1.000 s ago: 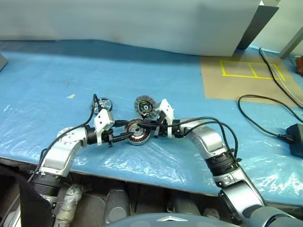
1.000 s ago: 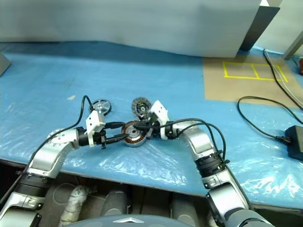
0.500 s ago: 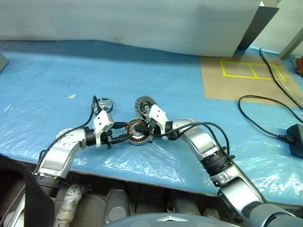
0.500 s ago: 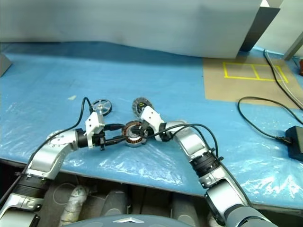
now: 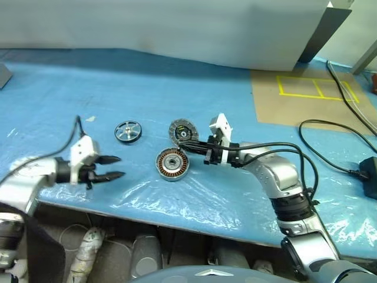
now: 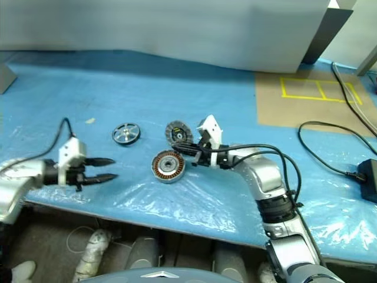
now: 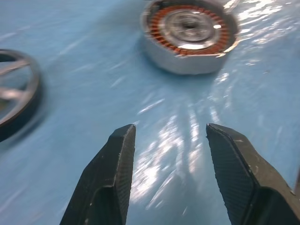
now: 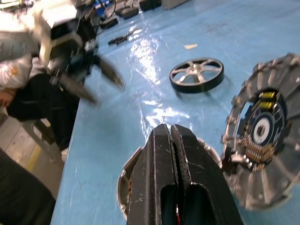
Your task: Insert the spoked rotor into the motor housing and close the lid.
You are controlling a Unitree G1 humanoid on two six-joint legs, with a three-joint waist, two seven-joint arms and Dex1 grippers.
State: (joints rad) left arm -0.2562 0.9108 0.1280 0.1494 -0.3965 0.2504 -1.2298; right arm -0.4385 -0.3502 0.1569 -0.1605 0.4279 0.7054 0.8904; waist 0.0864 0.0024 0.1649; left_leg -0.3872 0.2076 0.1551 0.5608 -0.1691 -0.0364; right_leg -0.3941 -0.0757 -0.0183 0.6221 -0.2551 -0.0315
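A: Thin dark-rimmed spoked rotor (image 5: 128, 131) lies flat at 10 o'clock of the copper-wound grey metal motor housing (image 5: 172, 164). Looks light, stiff; take the rim.

B: Left hand (image 5: 113, 167) open, empty, level, at 9 o'clock. Right hand (image 5: 186, 143) closed, empty, over the ribbed grey lid (image 5: 182, 130).

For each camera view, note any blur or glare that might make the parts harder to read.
Left wrist view: spoked rotor smeared, white glare streaks on the blue plastic sheet. Right wrist view: left gripper motion-blurred, glare patch near it; lid sharp. Left eye view: motor housing clear, mild sheen on the sheet.
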